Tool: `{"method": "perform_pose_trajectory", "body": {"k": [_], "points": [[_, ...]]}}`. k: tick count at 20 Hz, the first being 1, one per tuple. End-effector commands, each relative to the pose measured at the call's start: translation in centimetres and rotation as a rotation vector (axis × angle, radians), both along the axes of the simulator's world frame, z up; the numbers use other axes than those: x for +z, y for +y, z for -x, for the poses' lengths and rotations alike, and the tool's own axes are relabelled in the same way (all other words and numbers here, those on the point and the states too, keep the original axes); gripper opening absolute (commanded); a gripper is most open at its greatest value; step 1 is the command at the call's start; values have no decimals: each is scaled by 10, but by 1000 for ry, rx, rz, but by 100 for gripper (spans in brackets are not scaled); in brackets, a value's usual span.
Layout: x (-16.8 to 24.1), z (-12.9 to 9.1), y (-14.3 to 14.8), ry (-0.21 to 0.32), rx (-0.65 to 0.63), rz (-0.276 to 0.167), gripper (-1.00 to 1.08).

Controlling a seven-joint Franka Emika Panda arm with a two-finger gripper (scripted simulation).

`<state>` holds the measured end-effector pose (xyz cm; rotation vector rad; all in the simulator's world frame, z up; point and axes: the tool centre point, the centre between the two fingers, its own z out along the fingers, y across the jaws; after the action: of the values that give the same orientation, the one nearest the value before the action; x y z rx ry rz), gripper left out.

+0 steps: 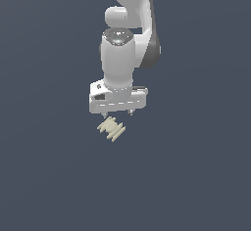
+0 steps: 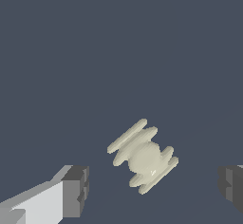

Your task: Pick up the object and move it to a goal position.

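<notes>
Hand: one white two-fingered hand (image 1: 117, 112), spread wide, holding nothing | count: one small cream-beige ribbed object (image 1: 112, 128), two dark finger pads (image 2: 77, 191) | place: object lies on the dark grey-blue table (image 1: 196, 176), just below the hand, apart from both pads | axis: exterior view, stack runs 10-to-4 o'clock, ridges crosswise.

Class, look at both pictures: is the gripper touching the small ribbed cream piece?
Apart. The wrist view shows bare floor between the ribbed piece and each finger of the open gripper.
</notes>
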<state>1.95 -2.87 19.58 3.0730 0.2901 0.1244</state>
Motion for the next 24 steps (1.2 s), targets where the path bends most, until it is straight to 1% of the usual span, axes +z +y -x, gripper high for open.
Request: {"method": "perform_pose_trajectory", "body": {"k": [1,12,19,24], "points": [[-10,2,-4,9,49,3,100],[-62,15,-23,53,310,8,100],[-94,26,-34,77,476,2,100],[-111,33,-39,87,571,-5,100]]}}
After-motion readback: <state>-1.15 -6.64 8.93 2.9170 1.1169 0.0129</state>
